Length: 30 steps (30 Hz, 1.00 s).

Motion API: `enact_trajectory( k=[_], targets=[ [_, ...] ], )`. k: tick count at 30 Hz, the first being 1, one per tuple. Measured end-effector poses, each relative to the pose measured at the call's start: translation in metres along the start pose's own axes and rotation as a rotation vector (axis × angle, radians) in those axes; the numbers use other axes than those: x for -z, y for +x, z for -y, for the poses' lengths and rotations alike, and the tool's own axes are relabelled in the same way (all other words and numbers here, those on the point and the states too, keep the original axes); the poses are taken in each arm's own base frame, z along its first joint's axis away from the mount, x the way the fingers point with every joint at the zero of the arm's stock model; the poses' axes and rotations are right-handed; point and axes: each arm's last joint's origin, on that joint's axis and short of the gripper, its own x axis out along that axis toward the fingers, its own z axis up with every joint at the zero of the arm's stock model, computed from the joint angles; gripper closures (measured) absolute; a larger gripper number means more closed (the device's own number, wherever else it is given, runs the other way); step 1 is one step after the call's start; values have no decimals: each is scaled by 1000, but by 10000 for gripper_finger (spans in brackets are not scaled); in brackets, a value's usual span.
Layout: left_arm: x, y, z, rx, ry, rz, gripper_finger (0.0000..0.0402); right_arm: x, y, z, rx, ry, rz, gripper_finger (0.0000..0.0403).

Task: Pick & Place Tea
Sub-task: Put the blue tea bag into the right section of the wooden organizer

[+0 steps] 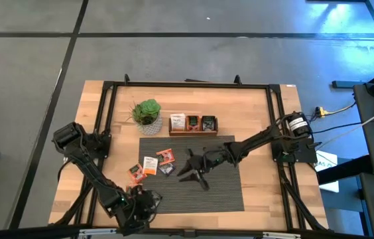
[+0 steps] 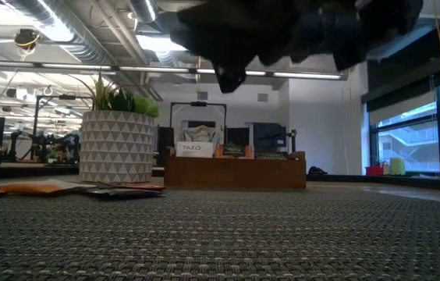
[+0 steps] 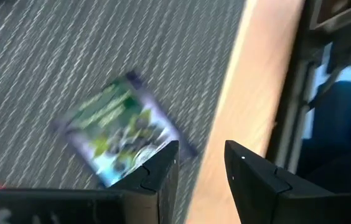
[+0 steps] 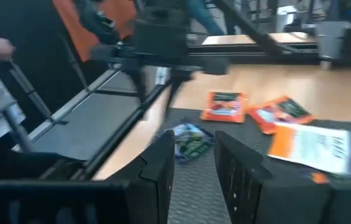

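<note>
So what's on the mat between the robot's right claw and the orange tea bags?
A dark tea sachet lies there, seen from the high view, between the right gripper and the orange sachets; otherwise just bare mat.

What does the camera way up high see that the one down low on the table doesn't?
Only the high view shows both arms: the left claw near the mat's front-left corner, and the right claw over the mat's middle. It also shows the wooden table around the mat. Only the low view shows the office room behind, with ceiling lights and windows. Both show the potted plant, the wooden tray of tea and the loose tea sachets lying on the mat.
</note>
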Motion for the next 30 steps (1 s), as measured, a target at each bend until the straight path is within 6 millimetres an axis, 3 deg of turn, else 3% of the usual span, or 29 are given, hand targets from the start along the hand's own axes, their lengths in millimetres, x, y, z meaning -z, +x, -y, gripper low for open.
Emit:
enact_trajectory(
  k=[6,10,14,23,30],
  targets=[
    [12,1,-7,-82,25,-31,276,-21,20,-14,87,89,-123,288],
    [17,11,-10,-119,48,-42,276,-24,40,-14,187,117,-228,288],
    [20,16,-11,-137,52,-37,276,-26,57,-12,202,249,-219,288],
    [25,23,-13,-167,71,-25,276,6,94,-1,219,477,-245,288],
    [31,26,-14,-186,98,15,276,24,125,1,28,543,-328,288]
  ],
)
